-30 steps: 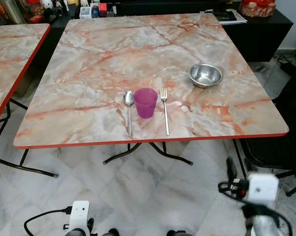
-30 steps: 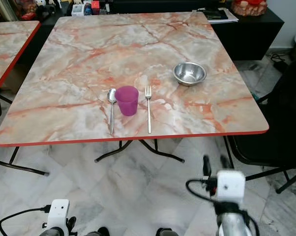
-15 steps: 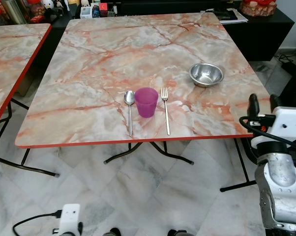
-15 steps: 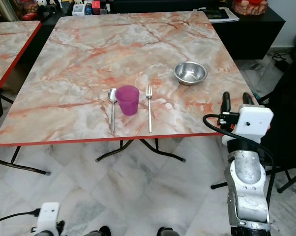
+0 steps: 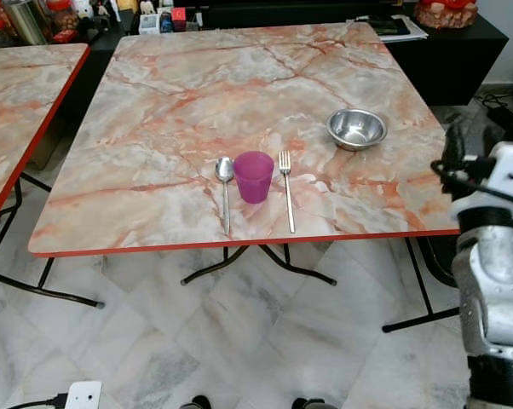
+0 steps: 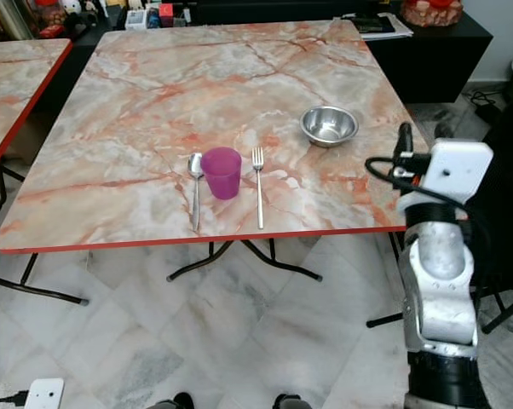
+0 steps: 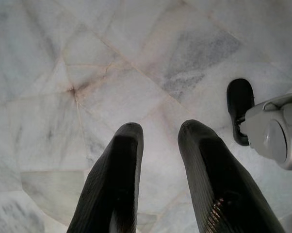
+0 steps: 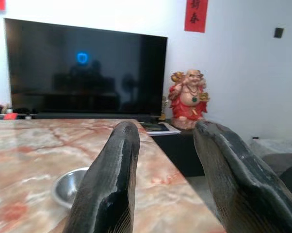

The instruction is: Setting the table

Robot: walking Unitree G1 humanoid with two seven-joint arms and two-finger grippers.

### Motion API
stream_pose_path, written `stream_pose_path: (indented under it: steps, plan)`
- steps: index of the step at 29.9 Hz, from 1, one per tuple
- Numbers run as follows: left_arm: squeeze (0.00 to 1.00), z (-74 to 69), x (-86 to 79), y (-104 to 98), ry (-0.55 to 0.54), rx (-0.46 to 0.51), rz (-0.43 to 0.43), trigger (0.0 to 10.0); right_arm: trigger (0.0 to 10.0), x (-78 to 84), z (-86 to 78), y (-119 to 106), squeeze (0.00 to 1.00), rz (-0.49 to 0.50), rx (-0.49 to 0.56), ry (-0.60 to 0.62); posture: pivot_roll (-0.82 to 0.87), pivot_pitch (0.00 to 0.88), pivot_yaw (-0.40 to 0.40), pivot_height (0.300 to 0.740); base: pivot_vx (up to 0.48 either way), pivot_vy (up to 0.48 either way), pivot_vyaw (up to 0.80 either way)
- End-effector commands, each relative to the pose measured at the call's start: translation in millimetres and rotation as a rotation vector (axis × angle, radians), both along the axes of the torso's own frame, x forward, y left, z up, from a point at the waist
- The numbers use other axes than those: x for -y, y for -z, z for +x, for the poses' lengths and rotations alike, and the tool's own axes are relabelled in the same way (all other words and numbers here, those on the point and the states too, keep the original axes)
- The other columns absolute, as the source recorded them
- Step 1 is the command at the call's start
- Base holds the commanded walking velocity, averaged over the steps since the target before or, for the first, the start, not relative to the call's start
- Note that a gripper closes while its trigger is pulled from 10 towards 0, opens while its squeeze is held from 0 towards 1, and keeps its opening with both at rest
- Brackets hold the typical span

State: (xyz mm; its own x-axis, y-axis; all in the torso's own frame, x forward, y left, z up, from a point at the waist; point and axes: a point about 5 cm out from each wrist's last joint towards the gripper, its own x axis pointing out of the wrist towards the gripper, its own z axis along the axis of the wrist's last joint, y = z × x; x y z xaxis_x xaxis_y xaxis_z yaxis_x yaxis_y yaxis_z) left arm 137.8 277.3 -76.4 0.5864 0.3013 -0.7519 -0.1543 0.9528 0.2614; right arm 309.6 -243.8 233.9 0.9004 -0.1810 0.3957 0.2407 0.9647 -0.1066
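A marble bench (image 5: 197,94) is lying ahead, with wide bare surface stretching across its far half and its whole left side. Near the front edge, a spoon (image 5: 225,189), a purple cup (image 5: 254,176) and a fork (image 5: 286,189) are sitting close together in a row, leaving only narrow gaps between them. A steel bowl (image 5: 356,128) is standing apart toward the right edge, with bare surface around it. The right tool (image 6: 419,145) is hovering at the bench's right edge, fingers spread, near the bowl. A dark chair (image 6: 504,213) is crowding the floor just right of that arm. A second bench (image 5: 18,102) is standing to the left, an open aisle of floor running between the two.
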Motion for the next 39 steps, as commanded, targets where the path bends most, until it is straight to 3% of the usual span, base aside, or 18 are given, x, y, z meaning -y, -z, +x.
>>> stream_pose_path:
  steps: [1,10,20,30,39]
  plan:
    - [0.00,-9.1,3.8,4.4,-0.002,-0.018,-0.017,10.0,10.0,7.9,3.3,-2.7,0.00,0.003,-0.002,0.029,-0.10,0.157,0.028,0.740,0.000,0.000,0.00]
    - [0.00,-0.7,19.7,6.3,0.023,0.005,-0.054,10.0,10.0,11.1,19.1,-1.2,0.00,0.050,-0.049,0.090,-0.09,0.134,0.028,0.740,0.272,0.000,-0.07]
    - [0.00,2.3,20.2,5.3,0.029,0.012,-0.063,10.0,10.0,3.4,25.1,10.8,0.00,0.138,-0.085,0.088,-0.09,0.116,0.031,0.740,0.359,0.000,-0.24]
    - [0.00,0.8,21.0,6.2,0.026,0.007,-0.070,10.0,10.0,-4.5,25.8,4.5,0.00,0.095,-0.053,0.050,-0.08,0.123,0.034,0.740,0.365,0.000,0.00]
    - [0.00,-2.6,20.1,7.4,0.021,-0.003,-0.073,10.0,10.0,-5.1,27.6,2.3,0.00,0.115,-0.051,0.037,-0.08,0.134,0.034,0.740,0.366,0.000,0.07]
